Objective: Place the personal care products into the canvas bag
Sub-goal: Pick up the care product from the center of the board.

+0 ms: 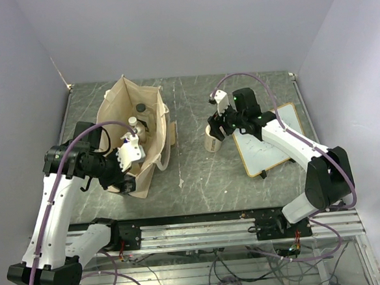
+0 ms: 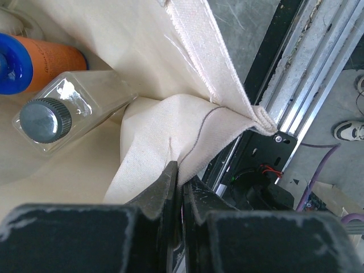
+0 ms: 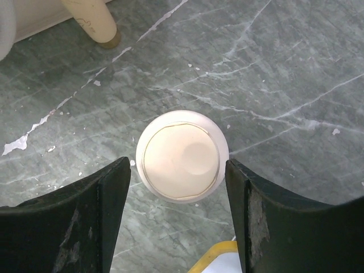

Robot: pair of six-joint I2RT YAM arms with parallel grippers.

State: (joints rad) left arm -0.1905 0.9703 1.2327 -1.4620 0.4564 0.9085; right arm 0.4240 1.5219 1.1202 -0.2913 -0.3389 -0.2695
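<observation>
Woven matt canvas bag (image 2: 187, 62), clear glossy plastic bottle (image 2: 74, 111), smooth cream lid (image 3: 181, 156)

The left arm (image 1: 51, 211) rises from its base, elbow bent, forearm reaching forward. The left gripper (image 2: 179, 170) has its jaws pinched together on a fold of the canvas bag (image 2: 187, 114). The right arm (image 1: 294, 145) stretches forward and inward, wrist tipped down; the right gripper (image 3: 177, 170) points downward, its two fingers standing well apart.
</observation>
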